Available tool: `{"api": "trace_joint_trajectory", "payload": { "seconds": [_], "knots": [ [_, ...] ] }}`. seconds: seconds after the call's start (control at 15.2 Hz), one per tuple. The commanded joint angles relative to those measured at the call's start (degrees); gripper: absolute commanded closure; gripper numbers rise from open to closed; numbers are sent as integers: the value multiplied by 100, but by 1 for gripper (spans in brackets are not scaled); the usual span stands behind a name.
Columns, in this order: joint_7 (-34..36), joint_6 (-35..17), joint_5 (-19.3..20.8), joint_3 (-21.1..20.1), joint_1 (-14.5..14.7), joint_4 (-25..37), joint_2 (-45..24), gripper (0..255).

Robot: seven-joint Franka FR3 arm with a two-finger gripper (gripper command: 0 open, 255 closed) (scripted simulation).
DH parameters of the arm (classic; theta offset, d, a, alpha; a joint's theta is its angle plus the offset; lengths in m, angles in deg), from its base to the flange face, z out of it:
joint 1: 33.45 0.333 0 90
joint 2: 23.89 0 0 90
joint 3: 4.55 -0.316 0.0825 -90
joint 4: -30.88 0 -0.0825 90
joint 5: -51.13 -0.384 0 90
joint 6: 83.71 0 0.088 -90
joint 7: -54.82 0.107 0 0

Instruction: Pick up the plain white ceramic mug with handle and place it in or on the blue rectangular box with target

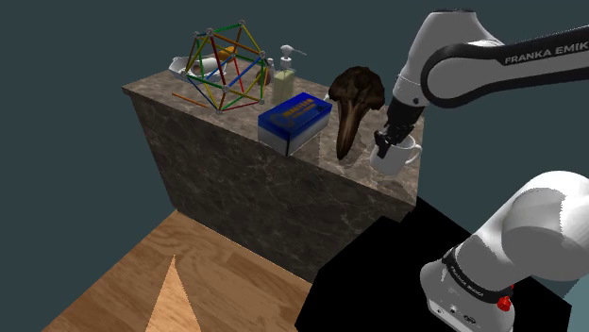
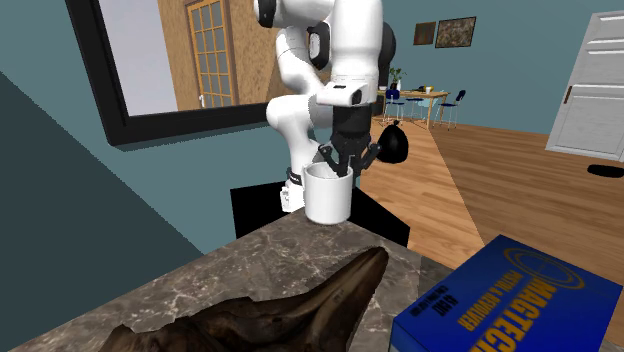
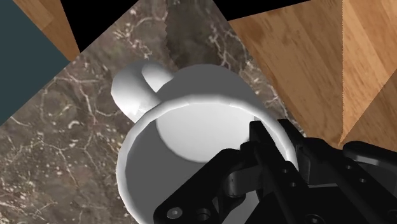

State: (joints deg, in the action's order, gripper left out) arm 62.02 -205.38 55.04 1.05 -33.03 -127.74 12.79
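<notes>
A plain white mug (image 1: pixel 396 158) (image 2: pixel 328 195) (image 3: pixel 191 127) with a handle is at the end of the dark marble counter (image 1: pixel 236 160) (image 2: pixel 200 290) (image 3: pixel 57 153) nearest the arm. It looks slightly lifted off the top. My black gripper (image 1: pixel 387 141) (image 2: pixel 345 163) (image 3: pixel 270 175) comes down from above, shut on the mug's rim on the side opposite the handle. The blue rectangular box (image 1: pixel 294 121) (image 2: pixel 510 305) with a yellow printed lid lies flat on the counter. It is further along toward the shoulder view's left.
A dark brown, driftwood-like sculpture (image 1: pixel 354 108) (image 2: pixel 270 310) stands between the mug and the blue box. Beyond the box are a soap dispenser (image 1: pixel 284 77) and a colourful rod frame (image 1: pixel 227 66). Wooden floor lies below the counter's edge.
</notes>
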Motion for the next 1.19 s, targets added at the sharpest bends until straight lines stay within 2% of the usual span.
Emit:
{"api": "trace_joint_trajectory", "payload": {
  "seconds": [0.0,1.12],
  "knots": [
    [4,195,-12,-14,8,137,57,255],
    [-3,1655,-73,-87,29,1239,415,255]
  ]
}}
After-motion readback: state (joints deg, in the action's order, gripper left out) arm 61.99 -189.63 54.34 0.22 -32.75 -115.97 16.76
